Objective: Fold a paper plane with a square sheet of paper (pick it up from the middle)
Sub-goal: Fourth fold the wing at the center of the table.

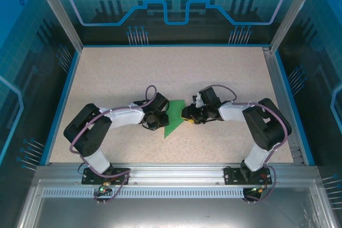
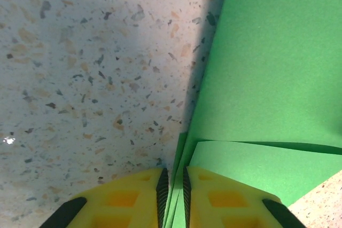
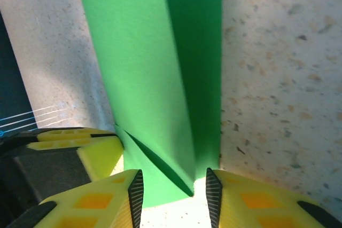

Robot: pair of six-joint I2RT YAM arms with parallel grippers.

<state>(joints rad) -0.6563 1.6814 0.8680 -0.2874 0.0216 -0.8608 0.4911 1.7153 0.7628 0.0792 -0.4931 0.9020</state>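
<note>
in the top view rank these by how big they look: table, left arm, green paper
1. table
2. left arm
3. green paper, smallest and partly hidden

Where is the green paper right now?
In the top view, the paper is near the middle of the table, a bit toward the front. The left gripper pinches its left side and the right gripper its right.
</note>
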